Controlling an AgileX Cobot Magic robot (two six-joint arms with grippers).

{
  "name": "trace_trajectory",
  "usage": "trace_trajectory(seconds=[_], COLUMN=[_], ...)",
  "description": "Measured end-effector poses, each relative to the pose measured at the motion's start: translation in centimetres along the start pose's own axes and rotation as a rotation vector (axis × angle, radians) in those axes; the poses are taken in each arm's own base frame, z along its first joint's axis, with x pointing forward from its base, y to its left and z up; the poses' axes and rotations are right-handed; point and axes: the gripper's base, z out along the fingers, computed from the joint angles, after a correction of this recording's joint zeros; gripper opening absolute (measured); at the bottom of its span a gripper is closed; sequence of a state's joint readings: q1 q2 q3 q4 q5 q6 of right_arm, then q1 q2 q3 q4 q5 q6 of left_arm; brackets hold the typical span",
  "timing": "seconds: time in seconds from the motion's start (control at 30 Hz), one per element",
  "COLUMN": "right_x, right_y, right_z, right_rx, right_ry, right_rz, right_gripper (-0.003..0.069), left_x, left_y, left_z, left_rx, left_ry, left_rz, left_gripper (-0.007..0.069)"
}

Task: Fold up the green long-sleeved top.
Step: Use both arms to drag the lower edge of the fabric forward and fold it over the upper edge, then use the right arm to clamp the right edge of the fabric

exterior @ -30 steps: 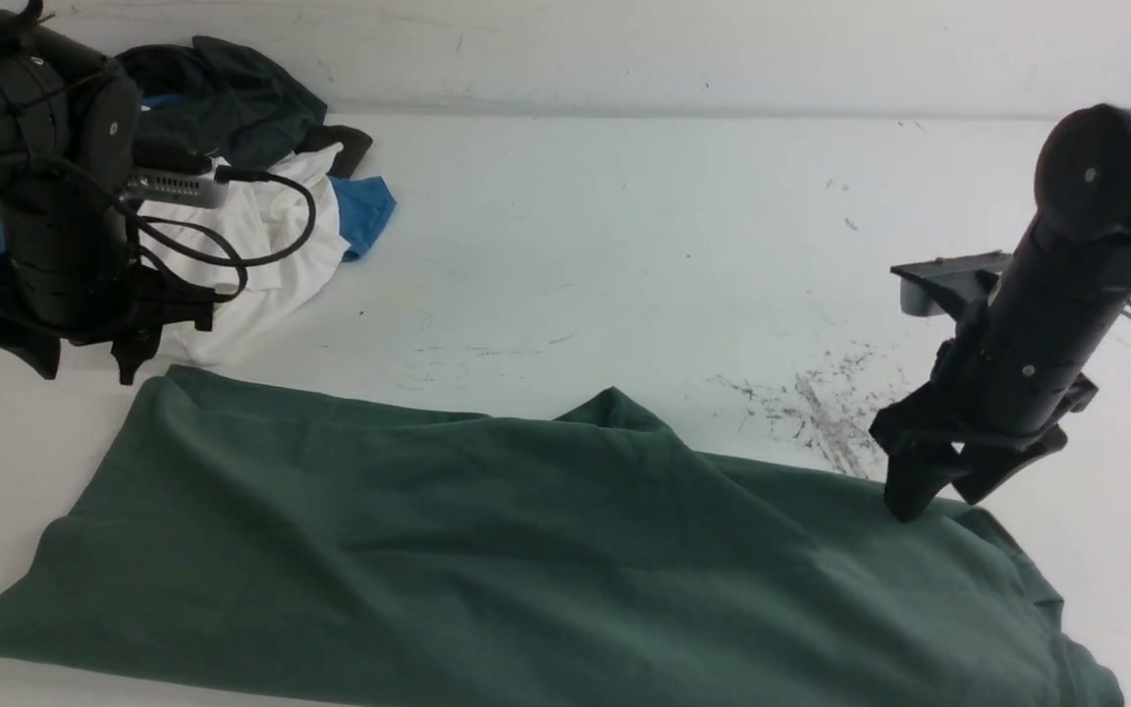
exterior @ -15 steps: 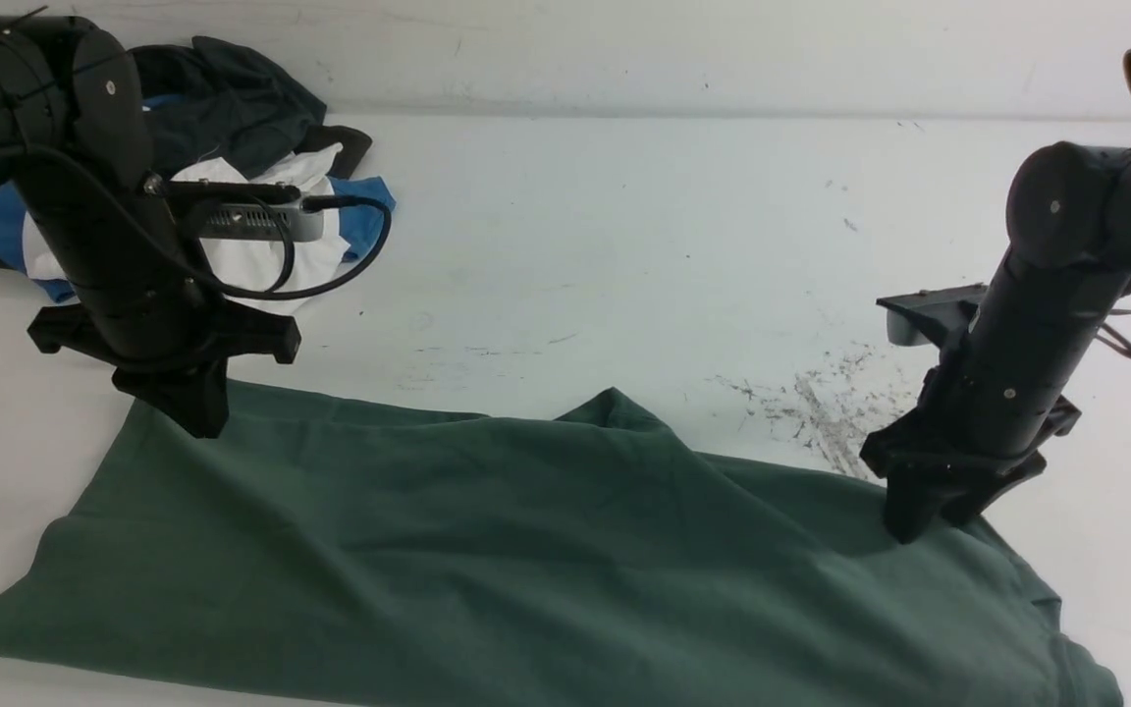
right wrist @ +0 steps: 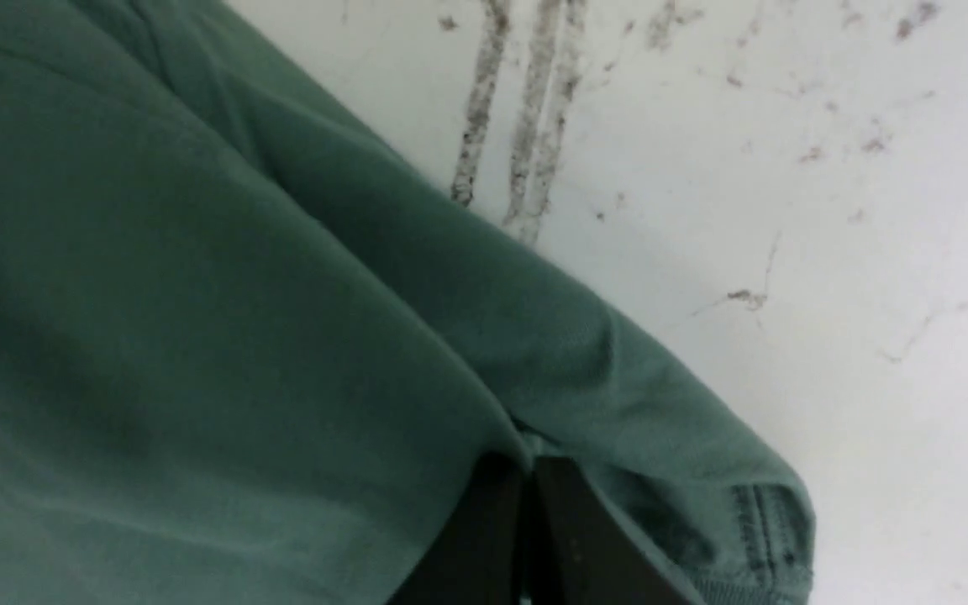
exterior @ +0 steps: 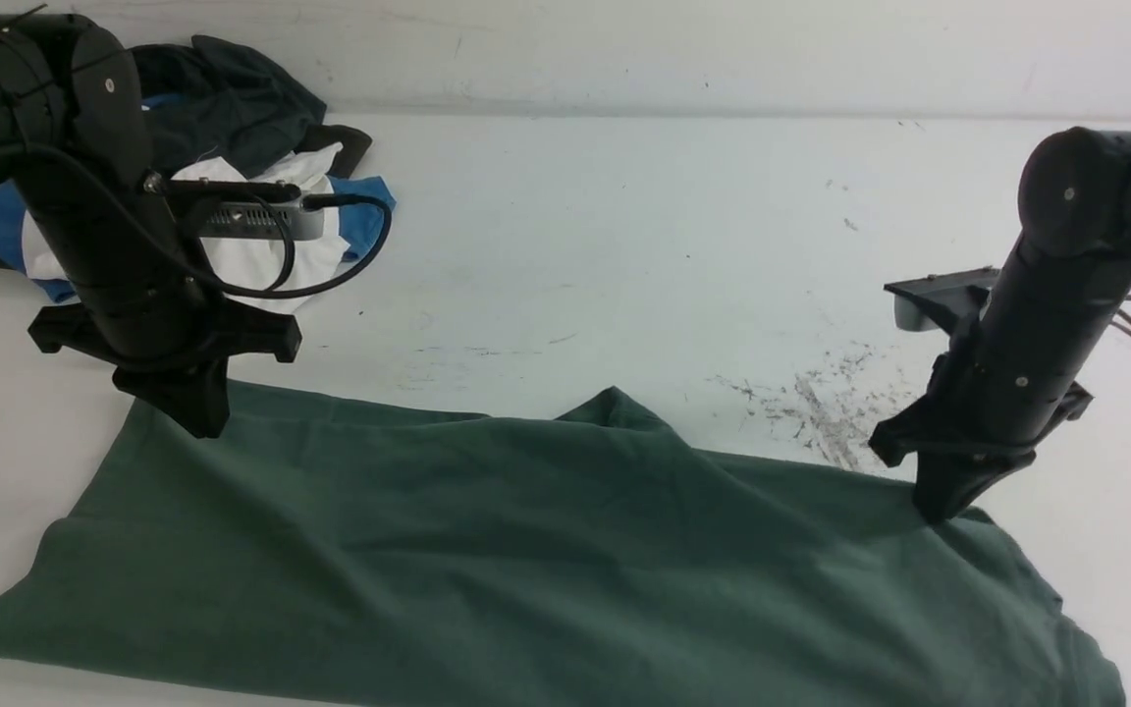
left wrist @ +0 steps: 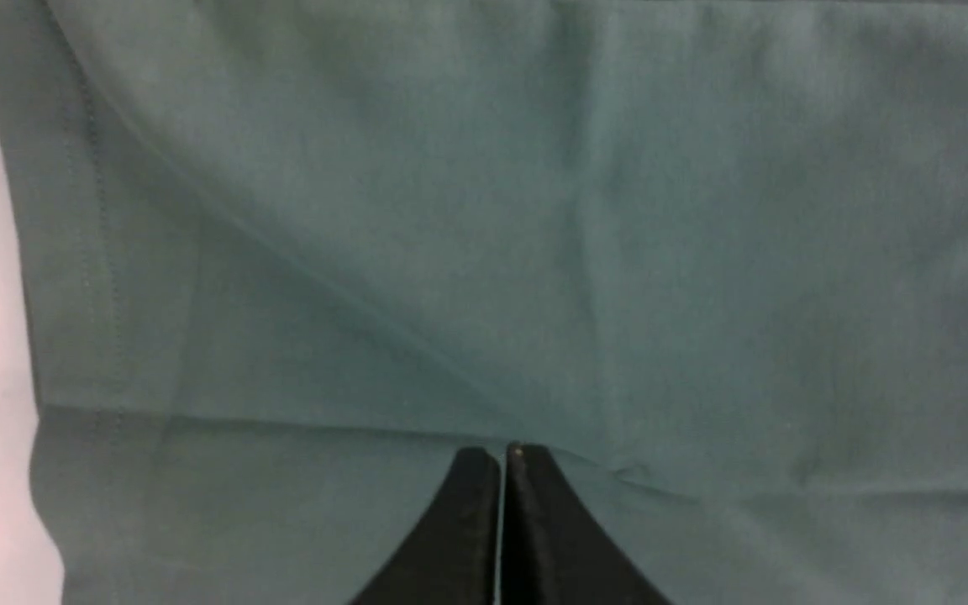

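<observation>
While the green long-sleeved top (exterior: pixel 526 550) lies spread on the near side of the scuffed white table (exterior: pixel 624 245), the left gripper (exterior: pixel 200 422) hovers shut above it and the right gripper (exterior: pixel 941 511) pinches its far edge with jaws closed.

Soft, even overhead light; faint shadows; right wrist view blurred.

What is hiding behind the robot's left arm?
A heap of clothes: a white shirt, something blue and a dark garment. The left arm covers part of the heap, so the rest cannot be seen.
</observation>
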State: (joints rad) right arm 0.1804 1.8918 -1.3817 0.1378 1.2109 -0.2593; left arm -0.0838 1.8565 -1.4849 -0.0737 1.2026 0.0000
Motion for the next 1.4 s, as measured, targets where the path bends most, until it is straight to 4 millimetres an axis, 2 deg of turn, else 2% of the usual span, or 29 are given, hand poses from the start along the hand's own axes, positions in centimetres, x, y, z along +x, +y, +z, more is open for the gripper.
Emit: trace_trajectory(seconds=[0.07,0.1,0.2,0.27,0.43,0.57,0.73,0.83,0.93,0.97,1.03,1.13,1.23,1.33,1.4], right_x=[0.1,0.3,0.4,0.7,1.2,1.2,1.2,1.1,0.5,0.4,-0.5,-0.8,-0.5,0.9,1.9], right_y=[0.0,-0.3,-0.9,-2.5,-4.9,-6.5,-7.4,-8.0,-8.6,-8.6,-8.9,-8.0,-7.2,-6.1,-5.7], right_z=[-0.9,-2.3,-3.4,-3.9,-3.7,-2.0,-0.6,-0.9,-2.3,-2.4,-4.1,-6.1,-7.4,-8.9,-8.9], right_rx=[0.016,0.033,0.040,0.029,0.001,-0.002,0.051,0.118,0.172,0.173,0.192,0.135,0.085,0.063,0.066], right_ry=[-0.020,-0.055,-0.085,-0.105,-0.107,-0.061,-0.014,-0.012,-0.050,-0.055,-0.122,-0.198,-0.238,-0.266,-0.251], right_rz=[-0.008,-0.006,0.016,0.077,0.169,0.212,0.259,0.310,0.354,0.358,0.392,0.406,0.392,0.344,0.324], right_gripper=[-0.0003,-0.0003,-0.0003,-0.0003,-0.0003,-0.0003,0.0009,0.0067,0.0170,0.0178,0.0273,0.0337,0.0335,0.0275,0.0197], left_x=[0.0,0.0,0.0,0.0,0.0,0.0,0.1,0.1,0.1,0.1,0.1,0.1,0.1,0.8,1.3], left_y=[0.0,0.0,0.0,0.0,0.0,0.0,0.0,0.0,0.0,0.0,0.0,0.0,0.0,-0.1,-0.2], left_z=[0.0,0.0,0.0,0.0,0.0,0.0,0.0,0.0,0.0,0.0,0.0,0.0,-0.3,-1.0,-1.5], left_rx=[0.000,0.000,0.000,0.001,0.002,0.002,0.002,0.001,0.002,0.002,0.003,0.003,0.003,0.008,0.020], left_ry=[0.001,0.001,0.001,0.002,0.002,0.003,0.006,0.006,0.006,0.006,0.006,0.006,0.000,-0.012,-0.018], left_rz=[0.000,0.000,0.000,0.000,-0.001,-0.001,-0.001,0.000,-0.001,-0.001,-0.001,-0.001,-0.001,-0.002,-0.005], left_gripper=[-0.0004,-0.0004,-0.0004,-0.0004,-0.0004,-0.0004,-0.0004,-0.0004,-0.0004,-0.0004,-0.0004,-0.0004,-0.0004,-0.0004,-0.0004])
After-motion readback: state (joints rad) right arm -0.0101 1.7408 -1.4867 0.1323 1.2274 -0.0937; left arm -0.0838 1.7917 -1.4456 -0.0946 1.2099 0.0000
